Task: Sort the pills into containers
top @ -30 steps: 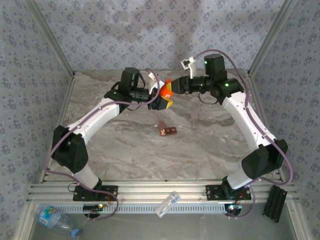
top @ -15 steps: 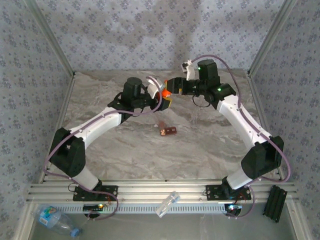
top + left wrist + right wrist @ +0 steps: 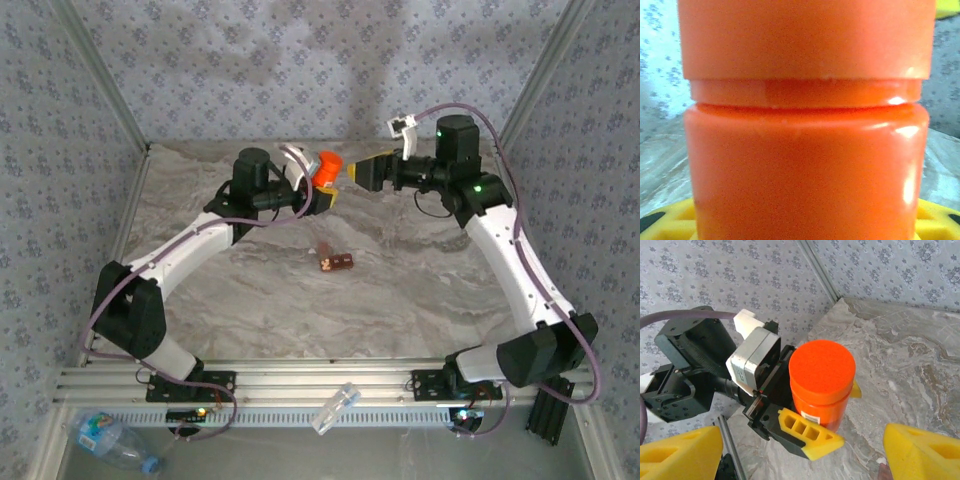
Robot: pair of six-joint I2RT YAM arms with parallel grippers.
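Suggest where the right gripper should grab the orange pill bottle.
Take the cap by its round side wall, coming straight at its flat top. The left gripper clamps the pill bottle lower down, so the cap stands free, facing the open right gripper.

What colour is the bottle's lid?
Orange-red; the pill bottle lid shows best in the right wrist view.

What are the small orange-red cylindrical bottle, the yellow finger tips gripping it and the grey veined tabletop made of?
Orange-red cylindrical bottle: likely glossy plastic, bright highlights on its wall; cap duller. Yellow finger tips: probably moulded or printed plastic, matte, with open lattice cells. Grey veined tabletop: looks like marble, but could be a printed sheet.
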